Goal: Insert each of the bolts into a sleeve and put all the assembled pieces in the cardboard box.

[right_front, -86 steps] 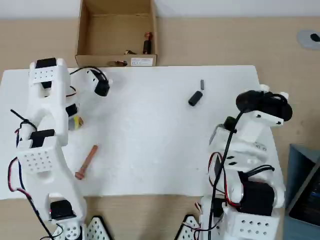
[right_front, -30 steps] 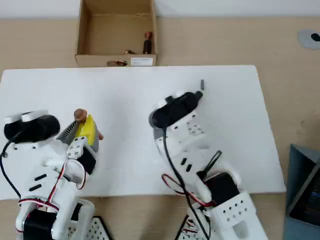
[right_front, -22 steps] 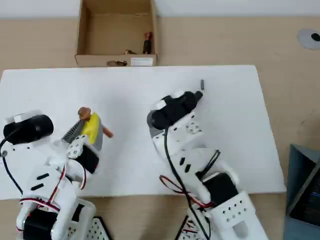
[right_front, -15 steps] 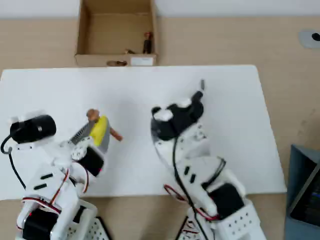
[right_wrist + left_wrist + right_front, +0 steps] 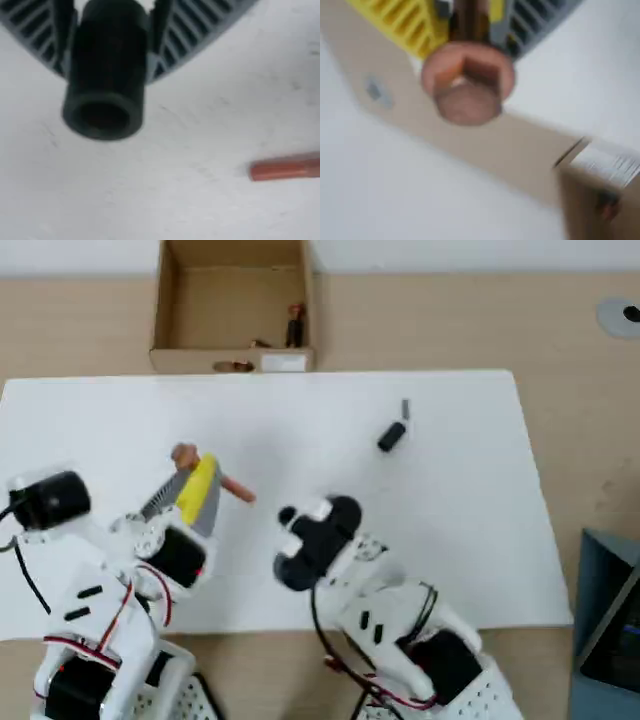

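Copper bolt [image 5: 212, 472] sits clamped in the left pincer [image 5: 198, 488], whose yellow and grey fingers are closed on its shaft. It is left of centre over the white mat [image 5: 460, 540] on the bench [image 5: 580, 390]. The right pincer [image 5: 109, 45] is closed around a black sleeve [image 5: 106, 75], open end facing the camera, with the bolt's tip close by. A second sleeve [image 5: 392, 436] lies on the mat at upper right. The cardboard box [image 5: 158, 310] stands at top left, with assembled pieces [image 5: 294, 325] inside.
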Controlling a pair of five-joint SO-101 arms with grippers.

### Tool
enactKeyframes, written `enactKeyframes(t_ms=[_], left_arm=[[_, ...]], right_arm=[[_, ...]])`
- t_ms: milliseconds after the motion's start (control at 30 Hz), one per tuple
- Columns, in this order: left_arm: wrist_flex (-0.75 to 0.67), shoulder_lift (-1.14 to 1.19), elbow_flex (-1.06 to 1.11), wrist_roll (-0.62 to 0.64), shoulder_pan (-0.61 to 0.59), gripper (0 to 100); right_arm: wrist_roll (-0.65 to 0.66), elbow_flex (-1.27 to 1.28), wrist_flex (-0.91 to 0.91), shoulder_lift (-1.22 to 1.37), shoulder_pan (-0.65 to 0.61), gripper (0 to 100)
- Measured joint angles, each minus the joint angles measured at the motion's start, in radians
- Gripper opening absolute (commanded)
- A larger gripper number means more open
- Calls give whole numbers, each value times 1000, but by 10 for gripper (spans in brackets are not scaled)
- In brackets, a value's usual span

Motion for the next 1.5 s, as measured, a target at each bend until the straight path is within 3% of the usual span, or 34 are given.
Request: enactKeyframes(t_ms=[300,633,1333,1500], left_arm=[[-35,-3,15,-61,98,2],[-35,0,81,-144,115,2],[-41,-6,180,-144,196,2],[54,-8,176,-135,227,2]], right_arm=[[101,0,2,0,-15,9],[123,0,0,0,-15,9],[164,0,-43,0,-15,9],[164,0,-43,2,-15,9]])
